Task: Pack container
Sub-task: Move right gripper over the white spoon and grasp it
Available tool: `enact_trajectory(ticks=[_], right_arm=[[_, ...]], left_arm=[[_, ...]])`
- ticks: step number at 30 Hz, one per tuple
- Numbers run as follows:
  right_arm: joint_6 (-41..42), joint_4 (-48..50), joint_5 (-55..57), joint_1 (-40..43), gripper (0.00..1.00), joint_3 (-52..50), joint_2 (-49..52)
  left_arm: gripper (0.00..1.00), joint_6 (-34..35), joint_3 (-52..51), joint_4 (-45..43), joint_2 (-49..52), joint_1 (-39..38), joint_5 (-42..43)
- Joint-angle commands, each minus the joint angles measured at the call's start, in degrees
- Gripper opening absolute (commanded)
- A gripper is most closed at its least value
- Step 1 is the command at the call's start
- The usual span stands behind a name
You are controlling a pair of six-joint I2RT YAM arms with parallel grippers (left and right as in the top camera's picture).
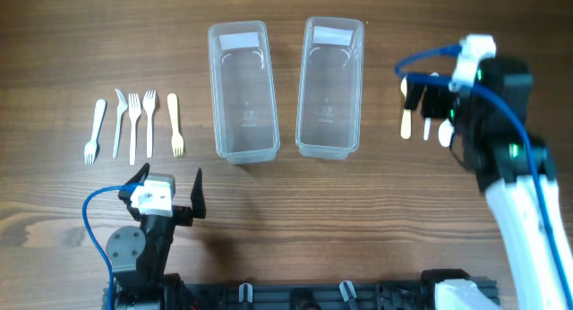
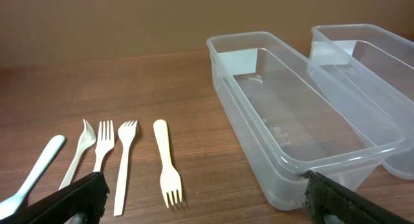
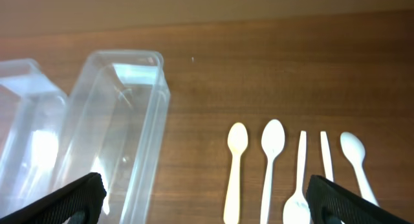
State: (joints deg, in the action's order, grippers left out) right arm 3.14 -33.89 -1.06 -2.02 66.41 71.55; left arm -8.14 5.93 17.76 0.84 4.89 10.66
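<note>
Left tool gapes in front of the forks; right tool, spread, apparently hovers over spoons.

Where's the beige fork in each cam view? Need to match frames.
Overhead: beige fork at left-centre, left of the left container.
Left wrist: beige fork at lower centre, left of the left container.
Right wrist: not in view.
Shared landmark: right container.

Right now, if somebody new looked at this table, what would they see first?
Probably the left container and the right container, both see-through and empty, side by side in the middle of the table. Then the row of forks to their left and the spoons to their right, beneath the right arm.
</note>
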Motion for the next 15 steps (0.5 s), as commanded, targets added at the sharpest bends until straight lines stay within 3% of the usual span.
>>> enact_trajectory(ticks=[1, 10, 13, 15], right_arm=[[-9.6, -0.4, 0.8, 0.3, 1.0, 4.6, 5.4], [-12.7, -4.4, 13.9, 0.7, 0.96, 4.5, 6.7], [-15.1, -6.0, 14.0, 1.1, 0.63, 4.5, 7.9], [-15.0, -6.2, 13.8, 1.6, 0.53, 4.5, 9.6]], left_arm=[[1.0, -1.1, -0.4, -0.2, -0.5, -0.3, 1.1], [1.0, -1.1, -0.4, -0.2, -0.5, -0.3, 1.1], [1.0, -1.1, -0.4, -0.2, -0.5, -0.3, 1.1], [1.0, -1.1, -0.4, -0.2, -0.5, -0.3, 1.1]])
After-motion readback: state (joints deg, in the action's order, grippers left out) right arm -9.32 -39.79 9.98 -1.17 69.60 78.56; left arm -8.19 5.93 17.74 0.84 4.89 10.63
